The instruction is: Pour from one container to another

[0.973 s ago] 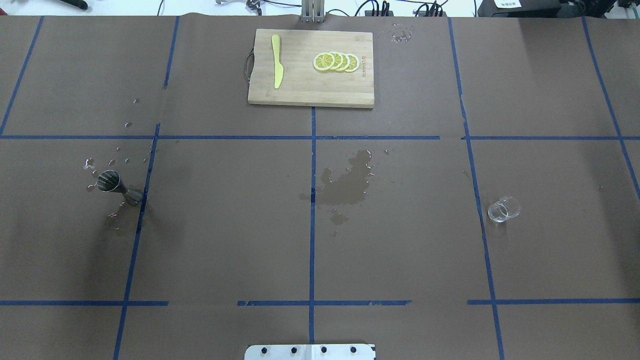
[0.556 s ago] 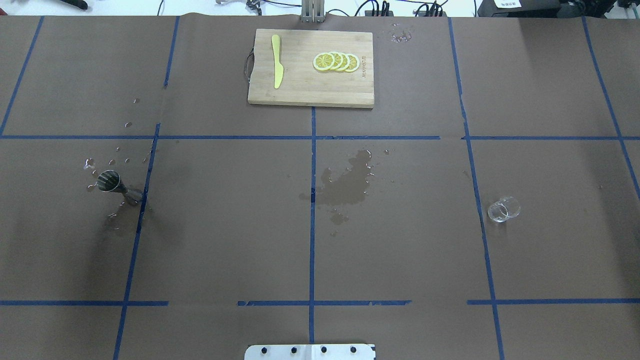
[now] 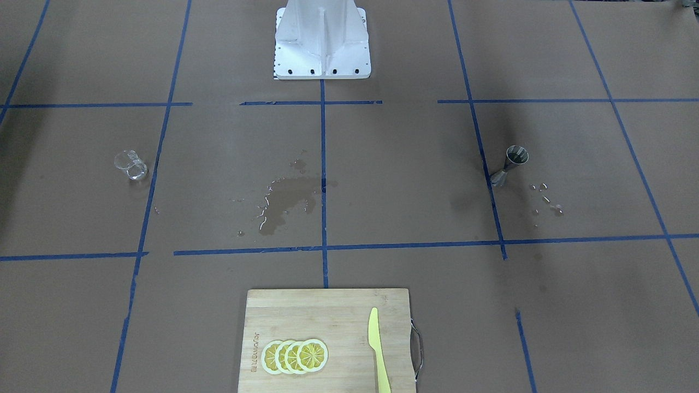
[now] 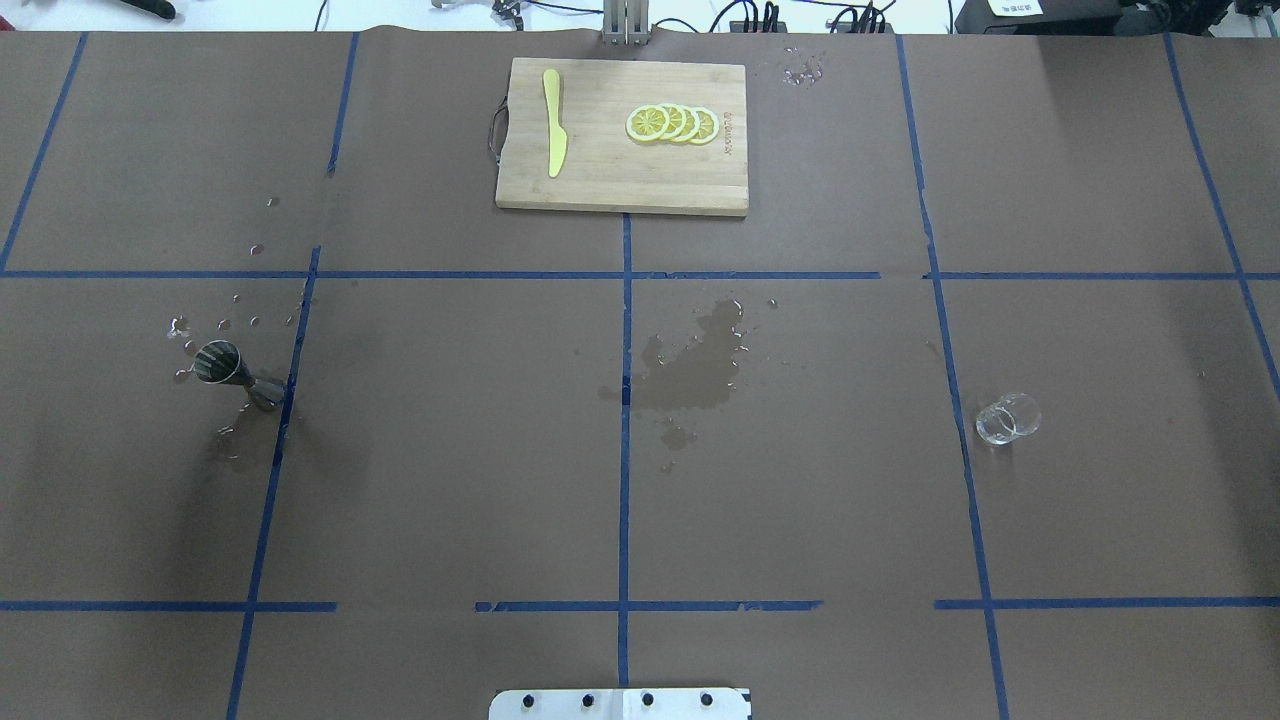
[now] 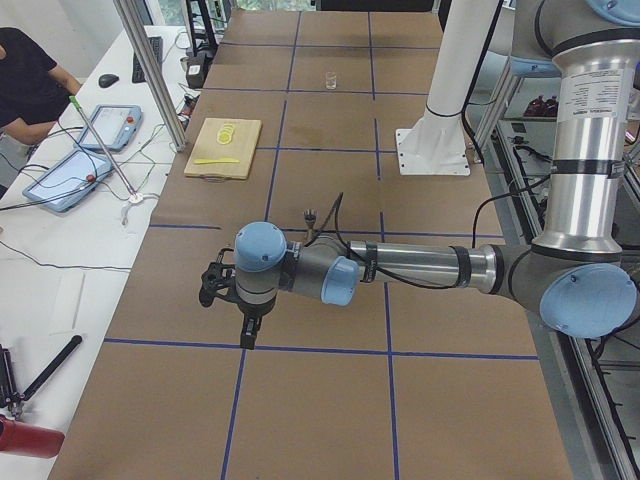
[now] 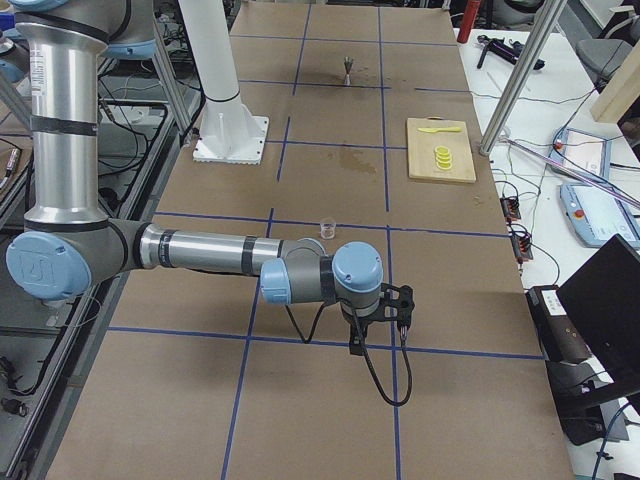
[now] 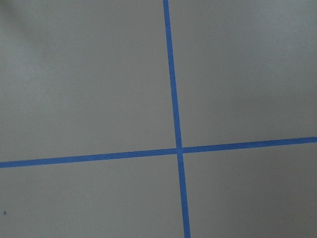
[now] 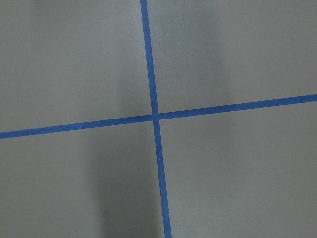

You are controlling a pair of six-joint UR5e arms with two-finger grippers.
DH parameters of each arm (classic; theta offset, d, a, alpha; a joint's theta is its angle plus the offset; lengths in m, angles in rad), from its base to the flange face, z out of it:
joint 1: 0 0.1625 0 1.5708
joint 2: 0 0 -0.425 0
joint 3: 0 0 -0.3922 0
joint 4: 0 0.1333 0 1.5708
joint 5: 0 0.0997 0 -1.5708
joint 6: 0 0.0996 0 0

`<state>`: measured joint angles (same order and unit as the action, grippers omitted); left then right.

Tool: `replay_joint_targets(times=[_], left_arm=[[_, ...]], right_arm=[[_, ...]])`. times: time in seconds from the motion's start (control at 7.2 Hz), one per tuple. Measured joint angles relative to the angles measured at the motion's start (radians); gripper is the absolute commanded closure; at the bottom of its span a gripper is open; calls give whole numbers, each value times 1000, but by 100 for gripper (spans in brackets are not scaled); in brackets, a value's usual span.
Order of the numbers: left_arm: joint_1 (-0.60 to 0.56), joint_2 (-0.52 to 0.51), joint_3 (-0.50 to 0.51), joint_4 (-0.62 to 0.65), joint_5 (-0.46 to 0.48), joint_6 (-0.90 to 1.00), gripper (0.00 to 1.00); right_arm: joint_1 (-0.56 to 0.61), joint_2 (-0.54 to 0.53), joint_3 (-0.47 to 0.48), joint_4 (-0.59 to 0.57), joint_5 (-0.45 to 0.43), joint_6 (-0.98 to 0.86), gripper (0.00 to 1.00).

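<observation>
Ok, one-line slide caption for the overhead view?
Metal hourglass jigger left, small clear glass right, wet spill between, wooden cutting board beyond.

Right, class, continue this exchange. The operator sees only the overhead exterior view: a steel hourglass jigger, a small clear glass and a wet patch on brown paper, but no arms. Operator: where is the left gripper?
Observer: The exterior left view shows the left gripper hanging fingers-down over the brown paper, nearer that camera than the steel hourglass jigger and apart from it.
Operator: And the right one?
Observer: The exterior right view shows the right gripper nearer that camera than the small clear glass, not touching it.
Operator: Open or shut?
Observer: I cannot tell. The left wrist camera shows only a blue tape cross.
</observation>
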<state>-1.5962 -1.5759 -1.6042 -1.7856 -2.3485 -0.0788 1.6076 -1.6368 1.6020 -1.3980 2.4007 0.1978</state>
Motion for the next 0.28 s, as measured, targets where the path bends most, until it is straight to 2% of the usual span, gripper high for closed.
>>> replay_joint_targets(times=[0.28], left_arm=[[0,0,3,-7,0,2,0]], right_arm=[[0,0,0,1,0,0,0]])
